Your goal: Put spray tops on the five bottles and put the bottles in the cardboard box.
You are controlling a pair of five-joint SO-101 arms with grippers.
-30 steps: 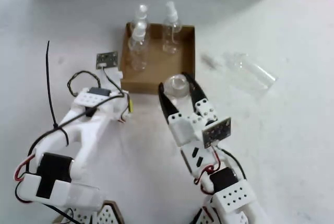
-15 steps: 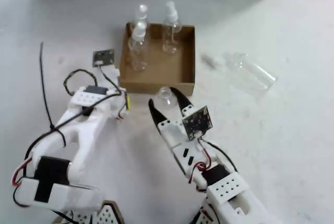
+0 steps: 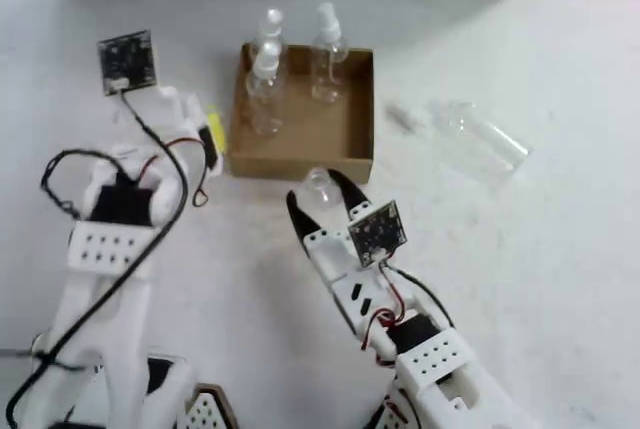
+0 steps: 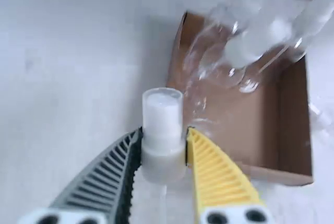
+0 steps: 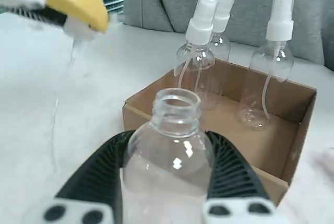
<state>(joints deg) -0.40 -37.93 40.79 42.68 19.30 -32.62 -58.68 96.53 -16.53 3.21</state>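
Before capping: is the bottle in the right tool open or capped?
Open: the bottle in the right tool has a bare, uncapped neck.

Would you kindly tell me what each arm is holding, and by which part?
The left end effector grips a spray top by the sides of its white collar. The right end effector grips an uncapped bottle at its shoulder, just below the neck.
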